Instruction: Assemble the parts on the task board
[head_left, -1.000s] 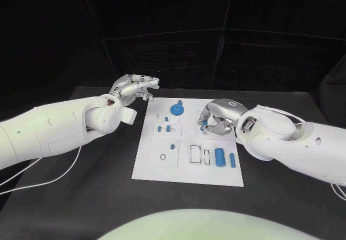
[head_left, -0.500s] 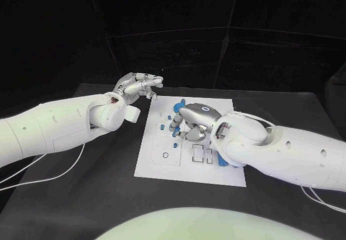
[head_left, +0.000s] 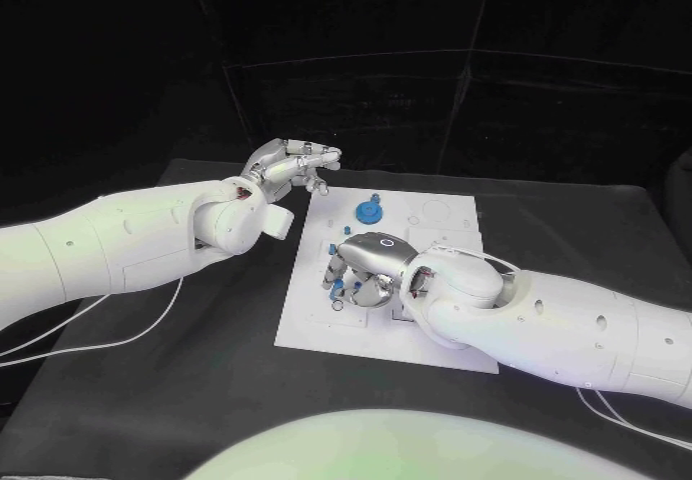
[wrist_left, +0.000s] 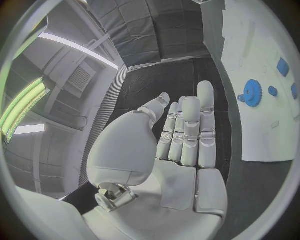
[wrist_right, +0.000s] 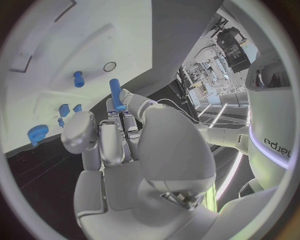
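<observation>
The white task board (head_left: 447, 215) lies in the middle of the black table. My right hand (head_left: 366, 264) hovers over the board's left middle and pinches a blue peg (wrist_right: 117, 93) at its fingertips. Below it the right wrist view shows a round hole (wrist_right: 110, 66), a standing blue peg (wrist_right: 78, 78) and two small blue parts (wrist_right: 64, 109). A blue gear (head_left: 369, 212) sits near the board's far edge. My left hand (head_left: 296, 160) hangs above the board's far left corner, fingers straight (wrist_left: 187, 130), holding nothing.
My right forearm (head_left: 548, 320) covers the board's near right part. A white cable (head_left: 87, 325) trails from my left arm across the table (head_left: 173, 390) on the left. More blue parts (wrist_left: 282, 66) lie beside the gear (wrist_left: 252, 93).
My right hand has swung from the board's right side to its left middle, carrying the blue peg. The left hand has stayed near the far left corner.
</observation>
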